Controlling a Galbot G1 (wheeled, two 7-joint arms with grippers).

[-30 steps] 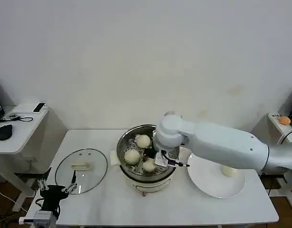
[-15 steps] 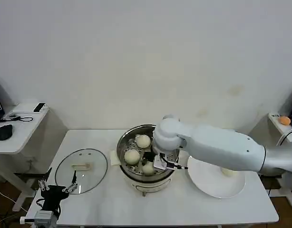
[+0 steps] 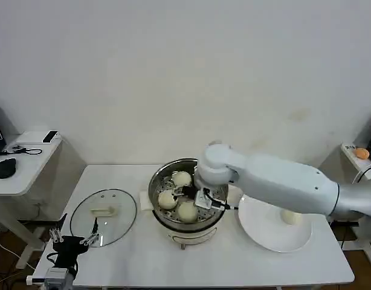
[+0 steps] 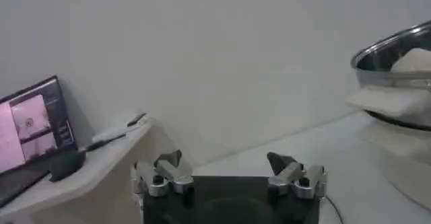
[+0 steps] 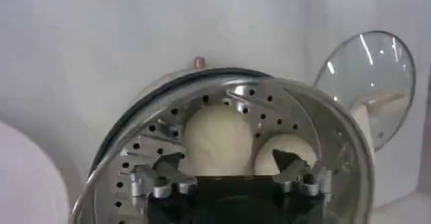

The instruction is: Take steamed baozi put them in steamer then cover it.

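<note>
The steamer (image 3: 155, 184) stands mid-table with three steamed baozi on its perforated tray: one at the back (image 3: 181, 179), one on the left (image 3: 167, 199), one at the front (image 3: 187, 211). My right gripper (image 3: 202, 198) hovers open just over the tray's right side. In the right wrist view its fingers straddle a baozi (image 5: 217, 136) without touching it, and the gripper (image 5: 225, 170) is wider than the bun. A further baozi (image 3: 289, 216) lies on the white plate (image 3: 264, 238). The cover (image 3: 103, 216) lies flat at the table's left. My left gripper (image 3: 70, 240) waits open off the front left corner.
A low side table (image 3: 22, 172) with a mouse and cables stands to the left. The right arm reaches across from the right, above the plate. The steamer's rim (image 4: 394, 47) shows in the left wrist view, past the left gripper (image 4: 225, 165).
My right gripper opened wide over the steamer, staying at the same height. The front baozi now lies free on the tray. The left arm has not moved.
</note>
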